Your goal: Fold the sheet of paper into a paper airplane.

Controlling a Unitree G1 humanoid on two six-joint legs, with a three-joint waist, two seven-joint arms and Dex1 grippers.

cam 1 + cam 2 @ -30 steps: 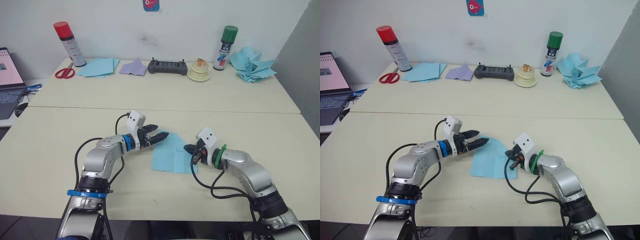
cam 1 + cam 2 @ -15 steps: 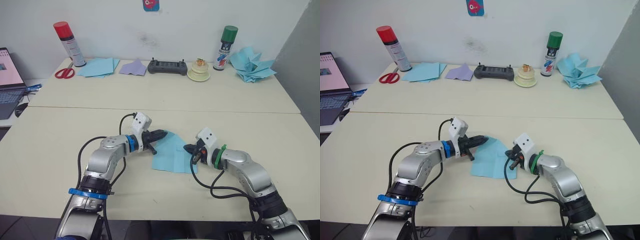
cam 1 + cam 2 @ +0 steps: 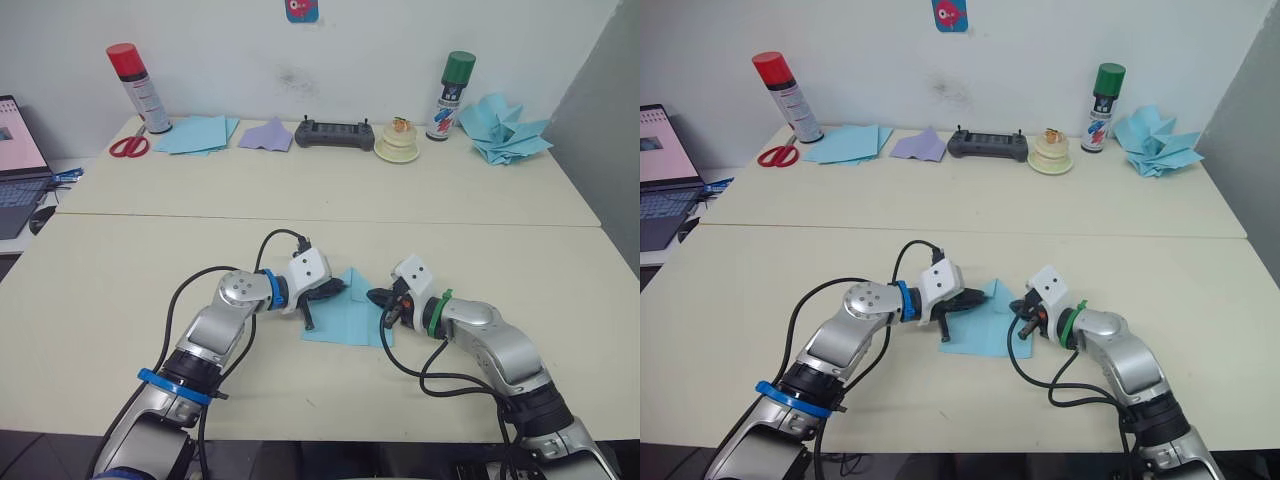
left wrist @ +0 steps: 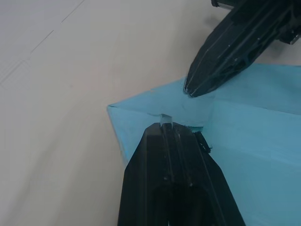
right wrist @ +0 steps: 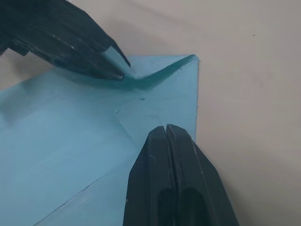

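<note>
The sheet of paper (image 3: 350, 322) lies light blue and creased on the near table between my two arms. My left gripper (image 3: 340, 290) is shut, its tips pinching the paper's far edge, and a flap there lifts slightly off the table (image 5: 155, 77). In the left wrist view the left gripper (image 4: 164, 126) has a sliver of paper at its closed tips. My right gripper (image 3: 374, 297) is shut with nothing in it, tips pressed down on the paper close to the left gripper. The right wrist view shows the right gripper (image 5: 165, 128) resting near the sheet's edge.
Along the far table stand a red-capped spray can (image 3: 138, 88), red scissors (image 3: 128, 146), a stack of blue sheets (image 3: 195, 132), a lilac paper piece (image 3: 266, 133), a black controller (image 3: 335, 133), a green-capped can (image 3: 450, 95) and a heap of paper planes (image 3: 505, 128). A laptop (image 3: 15, 165) sits far left.
My left gripper has shut and swung right over the paper's far edge, ending close to the right gripper. The right arm has stayed put.
</note>
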